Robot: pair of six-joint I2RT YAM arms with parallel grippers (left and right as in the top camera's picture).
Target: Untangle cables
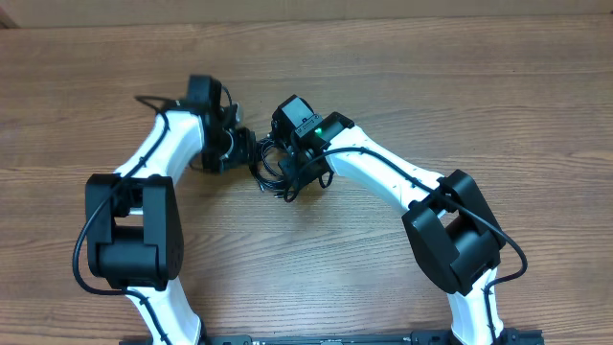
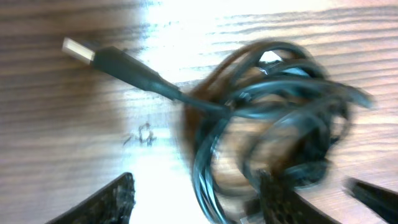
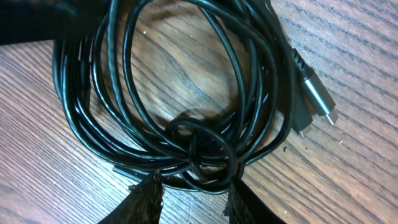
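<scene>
Right wrist: one coil of cables [image 3: 264,93] by part-open right gripper [image 3: 193,186], two plugs [image 3: 317,99] beside; left gripper [image 2: 196,199] wide, no grip.

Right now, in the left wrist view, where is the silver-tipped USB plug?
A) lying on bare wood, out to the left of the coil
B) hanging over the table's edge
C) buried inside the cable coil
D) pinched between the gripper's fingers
A: the USB plug lies flat on the table, and its cord trails off to the right into the blurred coil of cables.
</scene>
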